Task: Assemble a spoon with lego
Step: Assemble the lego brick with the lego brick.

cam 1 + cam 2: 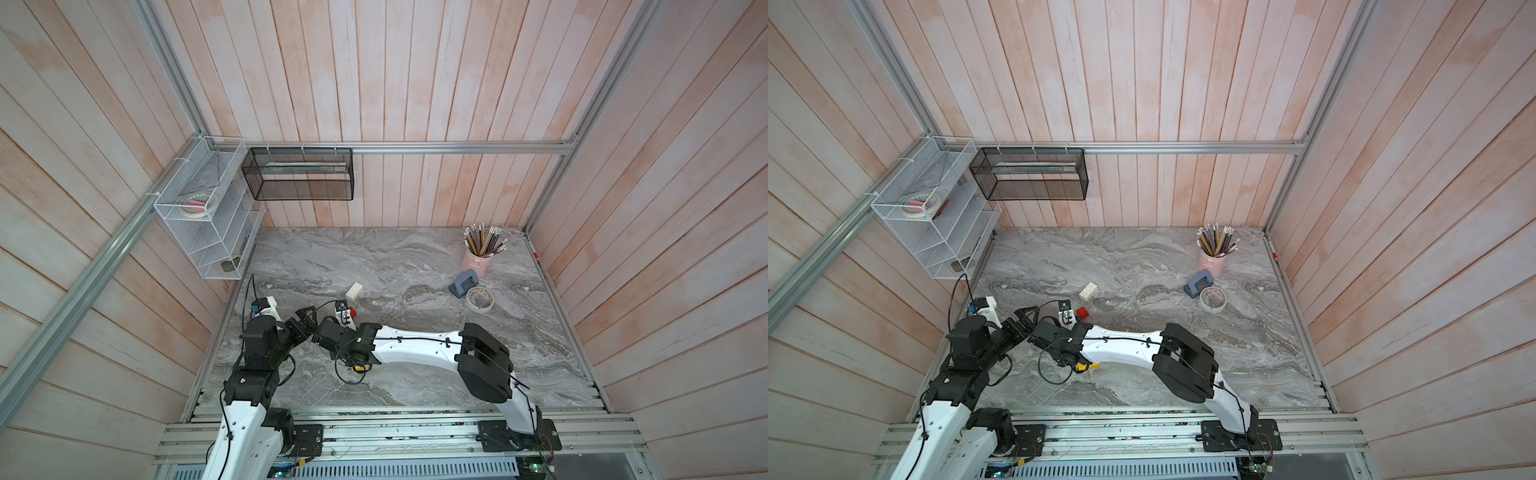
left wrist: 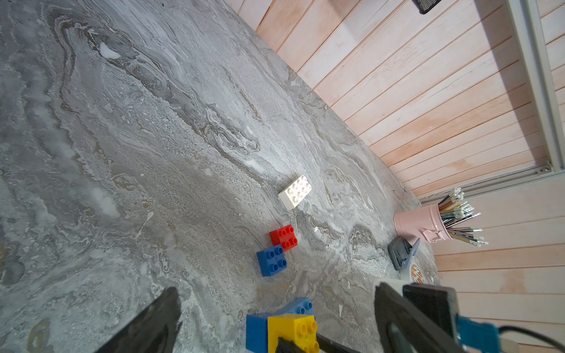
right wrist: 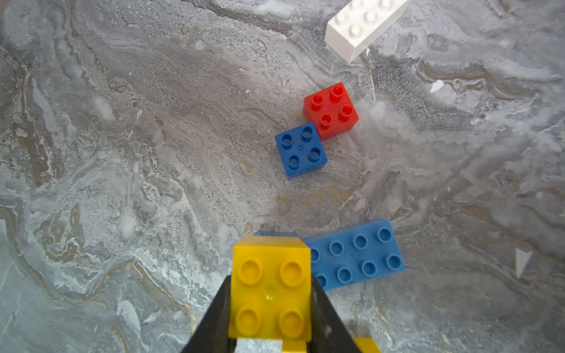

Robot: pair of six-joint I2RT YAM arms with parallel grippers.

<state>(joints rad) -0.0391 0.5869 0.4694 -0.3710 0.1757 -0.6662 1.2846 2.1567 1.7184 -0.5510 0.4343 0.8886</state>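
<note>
- Right pincer [image 3: 270,308]: jaws closed on the yellow brick [image 3: 270,269], one black finger on each side. The studs face the wrist camera.
- Rear blue brick [image 2: 256,333]: flush against the yellow brick's studless side. Whether the two are locked together I cannot tell.
- Left pincer [image 2: 275,290]: jaws wide apart, gripping nothing. The yellow brick shows between its fingers [image 2: 146,324] and touches neither.
- Blue oblong [image 3: 357,253]: flat on the table [image 1: 415,257], studs up, just beside the held brick, which covers one corner of it in the right wrist view.
- Small blue brick [image 3: 301,149] and red brick [image 3: 331,110]: on the table beyond the right pincer, corners touching.
- White brick [image 1: 354,289]: farthest brick from the pincers, alone, apart from the red brick.
- Pink cup [image 1: 477,262], far right: packed with pencils [image 1: 484,241] standing on end.
- Hole punch [image 1: 463,284]: just near-left of the cup. The table roll [image 1: 479,299] lies just beside the punch on its near side.
- White rack [image 1: 216,249], left wall: the top compartment holds the rack roll [image 1: 195,206]; the lowest holds a small dark item [image 1: 228,264] too small to identify.
- Black basket [image 1: 299,193], far wall: contents not readable through the mesh.
- View differences: in both top views the arms cover the held brick and the blue oblong, which only the wrist views show. The rack shows in the top views alone. The left wrist view takes in the cup and punch; the right wrist view shows bricks and table only.
</note>
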